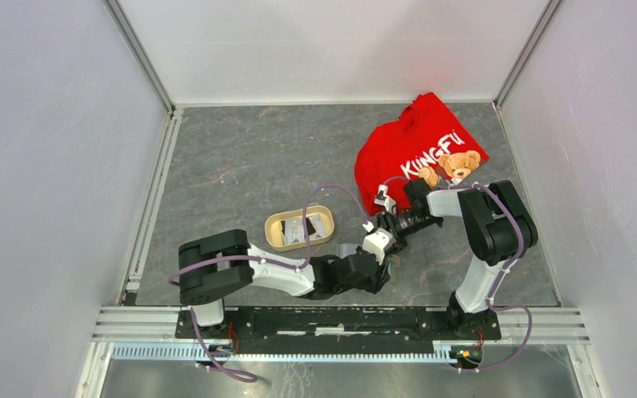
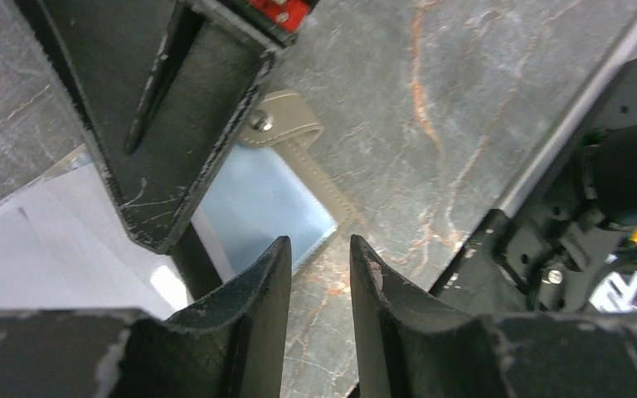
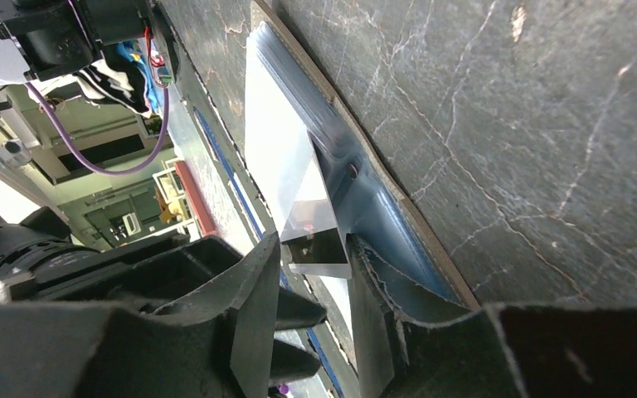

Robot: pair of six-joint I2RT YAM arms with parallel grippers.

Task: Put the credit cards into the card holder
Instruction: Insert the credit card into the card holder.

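Sliding a pale card (image 3: 299,191) into the card holder (image 3: 373,211) on the worktop (image 3: 531,124) seems underway: right hand (image 3: 313,246) straddles it, grip unclear; left hand (image 2: 319,249), narrowly parted, empty, beside. Next, push it squarely home.

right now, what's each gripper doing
left gripper: open a little, nothing between its jaws
right gripper: around pale shiny plastic card, grip cannot be told

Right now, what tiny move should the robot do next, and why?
Probably the right gripper should ease the pale card a little further into the card holder. The card sits tilted between its jaws, leaning on the holder rather than flat inside, and the left gripper hovers at the holder's edge.
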